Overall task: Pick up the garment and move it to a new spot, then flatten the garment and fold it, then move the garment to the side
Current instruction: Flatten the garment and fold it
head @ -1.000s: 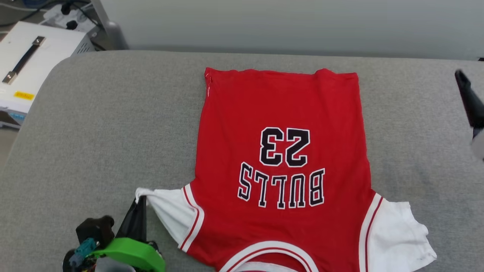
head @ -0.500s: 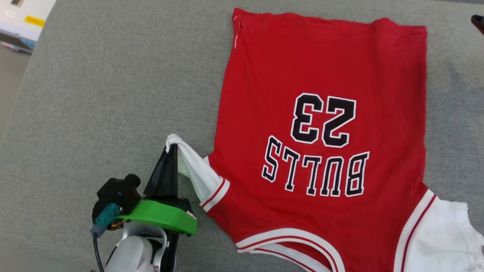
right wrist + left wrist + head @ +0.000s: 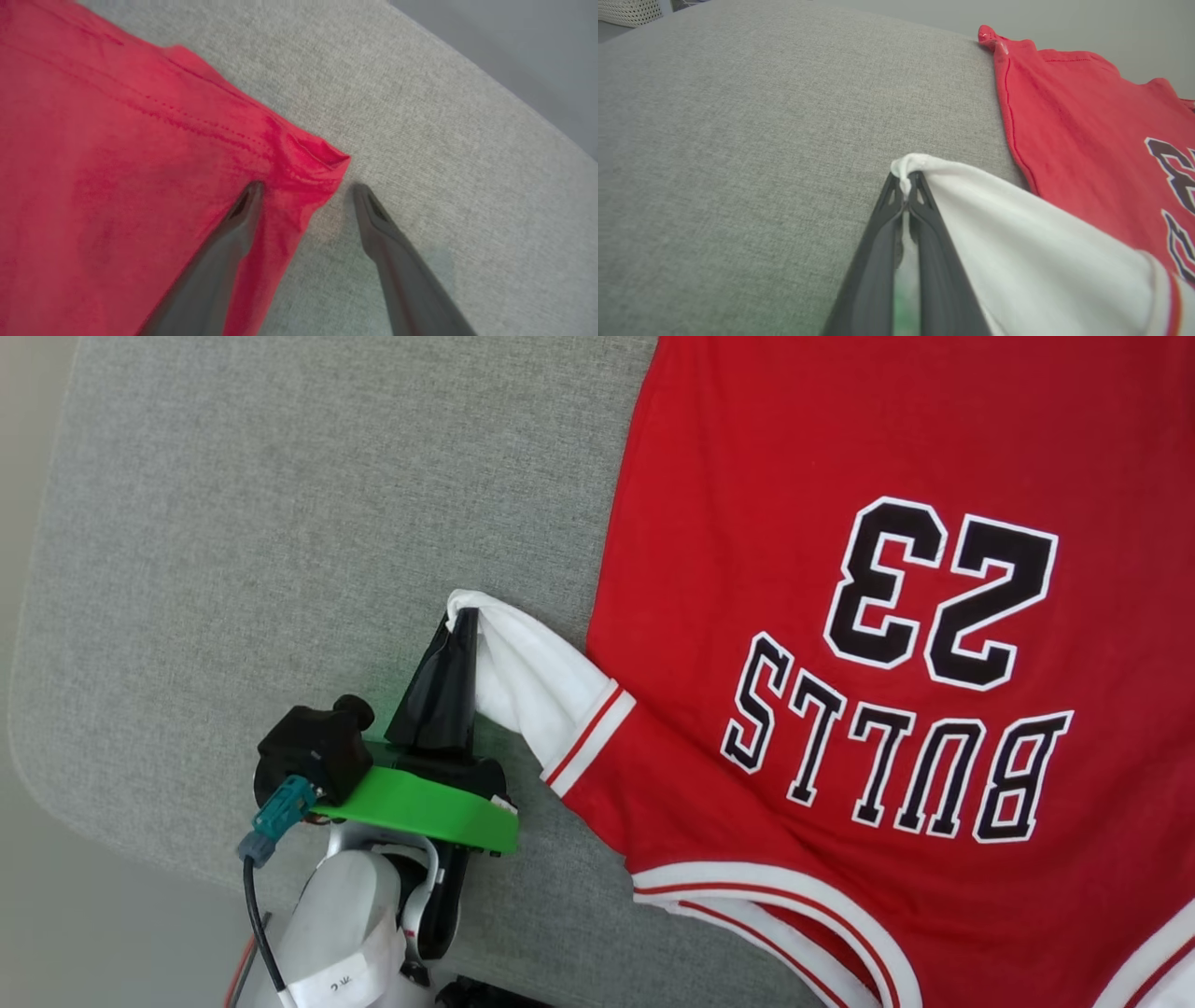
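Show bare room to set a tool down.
Free: the grey pad left of the garment, beyond the left claw; also pad past the hem corner at the open right claw. Crowded: around the pinched white sleeve.

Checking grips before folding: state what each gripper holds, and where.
The left gripper is shut on the garment, pinching the tip of its white sleeve. The right gripper is open astride a red hem corner, holding nothing.

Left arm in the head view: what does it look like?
Its left gripper has two dark, tapering fingers above a bright green plate. Beside it sit a black block, a teal plug and a black cable; the forearm is pale.
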Tool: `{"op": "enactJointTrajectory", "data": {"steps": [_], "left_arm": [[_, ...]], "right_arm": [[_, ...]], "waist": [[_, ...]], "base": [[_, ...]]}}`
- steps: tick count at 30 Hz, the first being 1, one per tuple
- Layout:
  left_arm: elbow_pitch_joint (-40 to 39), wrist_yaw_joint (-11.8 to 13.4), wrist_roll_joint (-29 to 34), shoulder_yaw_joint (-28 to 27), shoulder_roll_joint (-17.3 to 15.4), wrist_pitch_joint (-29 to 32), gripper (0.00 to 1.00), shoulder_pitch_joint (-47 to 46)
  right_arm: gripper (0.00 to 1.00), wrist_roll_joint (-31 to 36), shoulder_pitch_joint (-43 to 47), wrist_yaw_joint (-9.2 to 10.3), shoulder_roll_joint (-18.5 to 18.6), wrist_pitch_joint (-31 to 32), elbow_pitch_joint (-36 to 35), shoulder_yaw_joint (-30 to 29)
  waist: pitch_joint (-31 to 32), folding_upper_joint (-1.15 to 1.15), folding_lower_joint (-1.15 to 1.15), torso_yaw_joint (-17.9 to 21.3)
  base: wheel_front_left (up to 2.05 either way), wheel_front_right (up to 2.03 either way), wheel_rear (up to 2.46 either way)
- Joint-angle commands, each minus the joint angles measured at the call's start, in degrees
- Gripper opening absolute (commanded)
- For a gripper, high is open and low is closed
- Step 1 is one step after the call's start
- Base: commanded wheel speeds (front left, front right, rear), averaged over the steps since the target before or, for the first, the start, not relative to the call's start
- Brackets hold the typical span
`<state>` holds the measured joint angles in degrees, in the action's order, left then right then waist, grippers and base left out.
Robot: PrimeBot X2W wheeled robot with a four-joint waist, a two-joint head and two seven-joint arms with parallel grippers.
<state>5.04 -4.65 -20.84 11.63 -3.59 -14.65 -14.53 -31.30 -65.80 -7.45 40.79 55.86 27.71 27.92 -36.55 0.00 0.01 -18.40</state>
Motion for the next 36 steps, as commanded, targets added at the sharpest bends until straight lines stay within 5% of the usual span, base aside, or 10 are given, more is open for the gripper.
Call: {"op": "enactJointTrajectory", "data": {"steps": [1, 2, 3, 19, 27, 36], "left_arm": [[0.11, -0.33, 0.52, -0.58, 0.36, -0.34, 0.0, -1.07], [0.23, -0.48, 0.7, -0.79, 0.42, -0.34, 0.0, -1.06], [0.35, -0.6, 0.83, -0.97, 0.46, -0.34, 0.0, -1.06], [2.79, -1.34, 2.72, -6.22, 0.66, -0.35, 0.0, 5.08], [4.41, -1.38, 3.09, -9.35, 0.21, -0.35, 0.0, 10.17], [5.39, -1.21, 2.48, -11.66, -0.46, -0.35, 0.0, 14.64]], "right_arm": [[1.0, -1.01, 3.66, -0.03, -0.79, 0.5, 2.02, 2.13], [0.27, -1.35, 3.77, -0.03, -0.51, 0.31, 2.05, 2.45], [0.0, -1.53, 3.75, -0.03, -0.27, 0.1, 2.05, 2.71], [0.0, -6.55, 2.42, -0.03, -0.64, -15.9, 1.95, 4.18], [0.0, -11.79, 11.55, -0.03, 4.59, -21.47, -2.95, 8.2], [0.0, -17.03, 28.6, -0.03, 11.55, -26.33, -9.48, 6.23]], "waist": [[-0.66, 0.0, -0.01, -0.68], [-0.49, 0.0, -0.01, -0.56], [-0.28, 0.0, -0.01, -0.43], [12.17, 0.0, -0.01, 5.58], [20.31, 0.0, -0.01, 9.36], [26.6, 0.0, -0.01, 12.59]], "base": [[0.0, 0.0, 0.0], [0.0, 0.0, 0.0], [0.0, 0.0, 0.0], [0.0, 0.0, 0.0], [0.0, 0.0, 0.0], [0.0, 0.0, 0.0]]}}
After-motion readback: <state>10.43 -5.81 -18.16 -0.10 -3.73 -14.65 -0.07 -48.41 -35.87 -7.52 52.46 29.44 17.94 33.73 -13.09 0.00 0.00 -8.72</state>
